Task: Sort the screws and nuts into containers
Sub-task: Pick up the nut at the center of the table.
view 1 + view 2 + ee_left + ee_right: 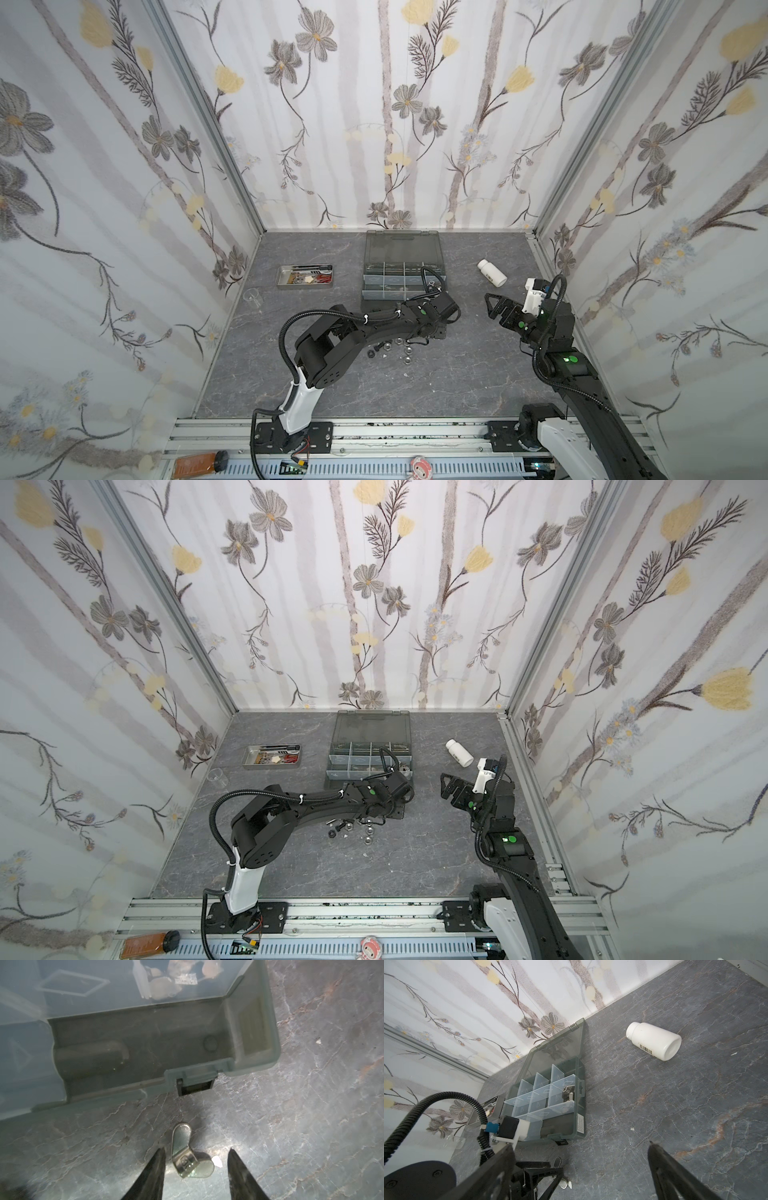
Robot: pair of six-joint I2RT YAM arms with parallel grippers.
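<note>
A silver wing nut lies on the table between the fingers of my left gripper. The jaws stand apart and do not clamp it. It sits just in front of the dark grey organizer box, whose nearest long container shows nothing inside. In both top views the box stands open at the back. Silver nuts lie in one container near its right edge. A pile of loose screws and nuts sits beside the left arm. My right gripper hovers open and empty to the right.
A shallow steel tray with small tools stands left of the box. A clear cup stands by the left wall. A white bottle lies on its side at the back right.
</note>
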